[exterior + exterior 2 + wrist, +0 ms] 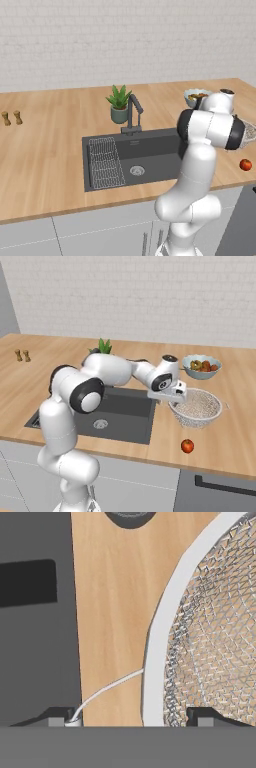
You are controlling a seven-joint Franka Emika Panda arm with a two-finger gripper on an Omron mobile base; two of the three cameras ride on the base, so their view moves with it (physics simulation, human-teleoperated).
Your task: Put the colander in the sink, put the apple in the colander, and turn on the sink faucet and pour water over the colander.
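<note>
Fingers (132, 718) spread, straddling colander (196, 408) rim, not clamped. Colander on bench (230, 441) right of sink (125, 418), largely arm-hidden in left base view. Apple (187, 446) on bench nearby.

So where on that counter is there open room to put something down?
The widest bare wood lies between the two small shakers and the sink, and in front of them. The sink floor right of the wire rack is open too. It is crowded right of the sink: colander, gripper, fruit bowl and apple.
</note>
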